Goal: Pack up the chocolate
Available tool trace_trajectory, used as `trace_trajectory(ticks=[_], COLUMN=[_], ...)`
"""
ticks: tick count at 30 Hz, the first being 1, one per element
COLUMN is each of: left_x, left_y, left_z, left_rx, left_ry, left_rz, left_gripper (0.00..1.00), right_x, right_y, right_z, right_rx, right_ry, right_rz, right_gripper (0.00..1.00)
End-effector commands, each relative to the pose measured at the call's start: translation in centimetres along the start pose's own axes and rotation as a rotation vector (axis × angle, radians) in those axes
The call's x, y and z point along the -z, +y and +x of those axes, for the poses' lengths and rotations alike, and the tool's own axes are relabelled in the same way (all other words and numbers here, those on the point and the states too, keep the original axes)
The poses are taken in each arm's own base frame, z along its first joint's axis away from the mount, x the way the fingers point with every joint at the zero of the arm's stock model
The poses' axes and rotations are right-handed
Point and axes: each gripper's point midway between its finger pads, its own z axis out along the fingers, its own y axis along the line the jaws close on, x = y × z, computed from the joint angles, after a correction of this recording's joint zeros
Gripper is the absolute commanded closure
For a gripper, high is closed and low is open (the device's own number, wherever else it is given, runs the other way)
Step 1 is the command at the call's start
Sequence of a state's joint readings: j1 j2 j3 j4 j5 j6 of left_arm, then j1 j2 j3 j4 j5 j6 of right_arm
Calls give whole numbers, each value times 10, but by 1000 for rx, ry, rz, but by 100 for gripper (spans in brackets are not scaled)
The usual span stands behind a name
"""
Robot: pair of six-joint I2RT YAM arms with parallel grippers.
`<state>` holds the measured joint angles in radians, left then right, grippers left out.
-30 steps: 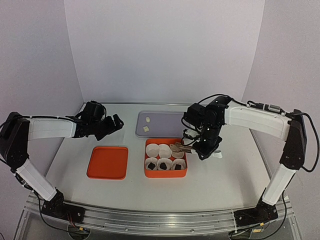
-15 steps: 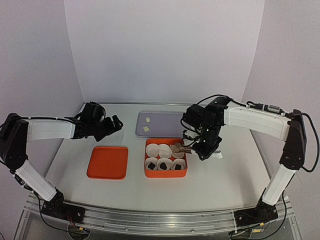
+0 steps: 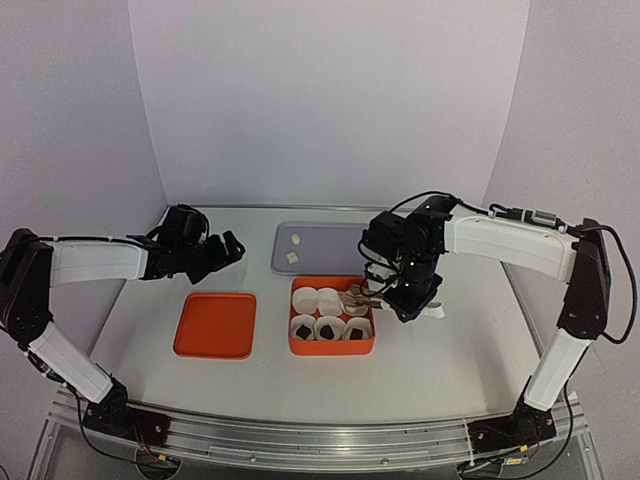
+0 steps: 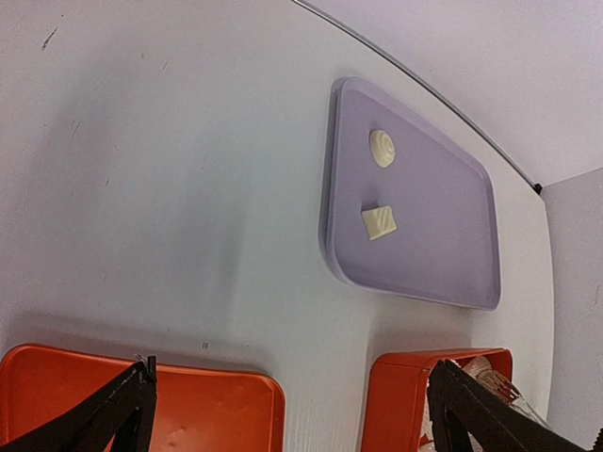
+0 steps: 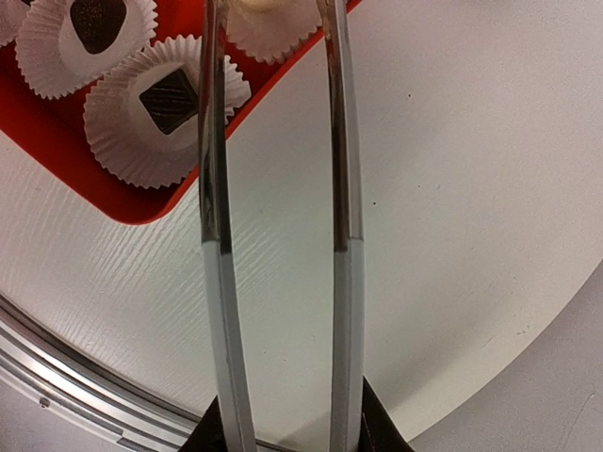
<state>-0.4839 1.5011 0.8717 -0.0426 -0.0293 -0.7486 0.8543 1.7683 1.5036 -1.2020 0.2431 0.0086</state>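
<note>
Right claw [image 3: 398, 299] is closed narrowly on the metal tongs [image 5: 215, 188], whose tips reach a back cup of the orange box [image 3: 331, 349], where a cream lump [image 5: 256, 6] sits (I cannot tell if it is released). Left claw [image 3: 228, 250] hangs wide open and empty over the desk [image 3: 440, 360]. The task looks about two thirds done. Count: six paper cups [image 3: 329, 298], three dark chocolates [image 3: 327, 328] in the front row, one cream lump in the back row, two cream pieces [image 4: 379, 222] on the purple tray [image 4: 443, 235], and one orange lid [image 3: 215, 325], not yet used.
</note>
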Motion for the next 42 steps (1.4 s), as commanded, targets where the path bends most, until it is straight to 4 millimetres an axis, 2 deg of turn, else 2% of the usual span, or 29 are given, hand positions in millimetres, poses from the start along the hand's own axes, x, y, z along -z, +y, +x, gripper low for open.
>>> trace_trajectory(ticks=[1, 10, 19, 22, 27, 29, 35, 42], left_x=[12, 14, 17, 19, 21, 22, 23, 25], left_y=[-10, -10, -11, -11, -11, -11, -7, -4], left_z=[-12, -12, -14, -15, -17, -18, -19, -18], left_rx=[-10, -7, -5, -4, -5, -5, -6, -7], left_ry=[-53, -57, -63, -66, -73, -77, -82, -79], left_rz=[32, 36, 40, 40, 34, 31, 13, -3], left_gripper=[0, 0, 0, 0, 0, 0, 0, 0], right_x=[9, 19, 62, 74, 85, 88, 66, 43], right_y=[-5, -5, 14, 18, 17, 17, 19, 19], right_z=[-4, -6, -14, -22, -56, -80, -150, -198], right_rx=[-6, 3, 39, 52, 52, 39, -1, 19], right_ry=[-12, -43, -174, -219, -289, -320, -340, -370], right_rz=[40, 39, -111, -144, -136, -128, -96, -66], right_gripper=[70, 69, 70, 70, 70, 70, 70, 68])
